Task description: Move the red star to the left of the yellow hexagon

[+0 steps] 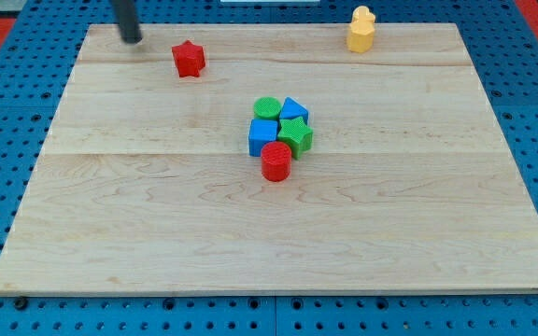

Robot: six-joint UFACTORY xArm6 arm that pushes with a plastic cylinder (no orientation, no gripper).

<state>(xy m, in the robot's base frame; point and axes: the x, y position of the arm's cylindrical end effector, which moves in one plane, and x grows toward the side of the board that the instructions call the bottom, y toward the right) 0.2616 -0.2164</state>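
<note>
The red star (189,59) lies on the wooden board near the view's top left. The yellow hexagon (361,36) stands at the view's top edge, right of centre, with a second yellow block (361,15) touching it just above. My tip (132,39) is a dark rod touching down left of and slightly above the red star, with a small gap between them. The star is far to the left of the hexagon.
A tight cluster sits mid-board: a green cylinder (267,108), a blue triangle (293,110), a blue cube (262,136), a green star-like block (296,136) and a red cylinder (276,161). A blue pegboard (7,112) surrounds the wooden board (157,215).
</note>
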